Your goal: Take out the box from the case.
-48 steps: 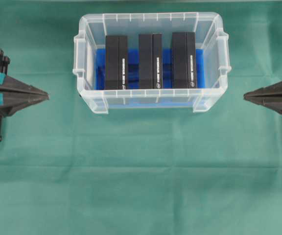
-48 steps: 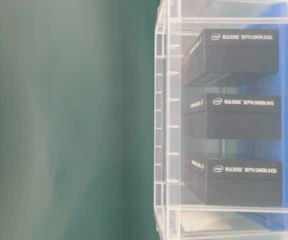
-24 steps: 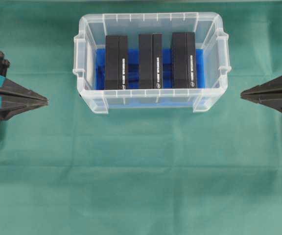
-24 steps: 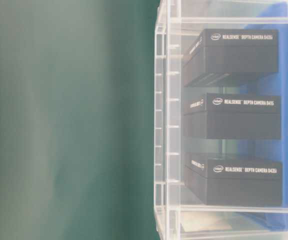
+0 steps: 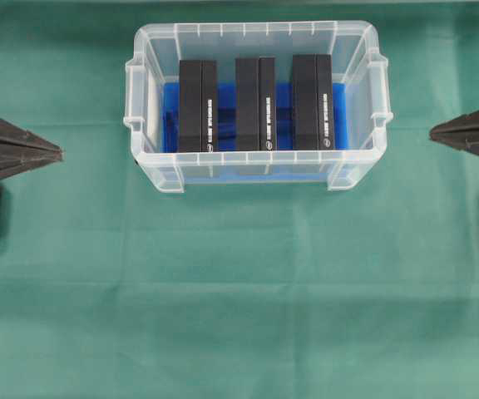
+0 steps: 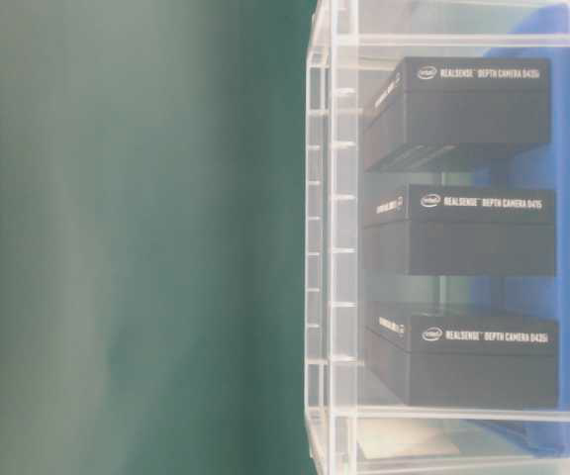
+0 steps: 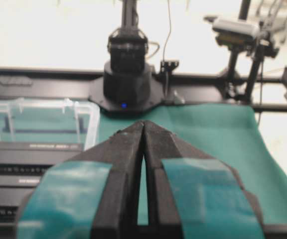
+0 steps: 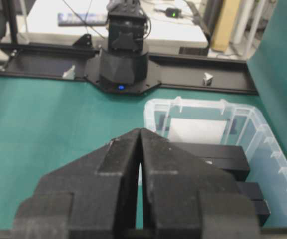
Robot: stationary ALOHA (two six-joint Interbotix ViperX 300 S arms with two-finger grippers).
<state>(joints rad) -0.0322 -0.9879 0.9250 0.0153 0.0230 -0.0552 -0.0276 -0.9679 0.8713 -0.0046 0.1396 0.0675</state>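
Note:
The case point(image 5: 144, 91) is a clear plastic tub with a blue sheet on its bottom, standing at the back middle of the green cloth. Three black boxes stand side by side in it: left box point(image 5: 198, 105), middle box point(image 5: 255, 104), right box point(image 5: 312, 101). The table-level view shows the same boxes point(image 6: 458, 231) through the case wall point(image 6: 330, 247). My left gripper point(image 5: 56, 153) is shut and empty, left of the case and well clear of it. On the other side, my right gripper point(image 5: 435, 131) is shut and empty too. Fingertips meet in both wrist views point(image 7: 143, 123) point(image 8: 139, 130).
Green cloth point(image 5: 248, 307) covers the whole table in front of the case. The opposite arm bases point(image 7: 127, 74) point(image 8: 122, 59) stand on black rails at the table's side edges.
Both grippers have risen higher above the table. The case and boxes have not moved.

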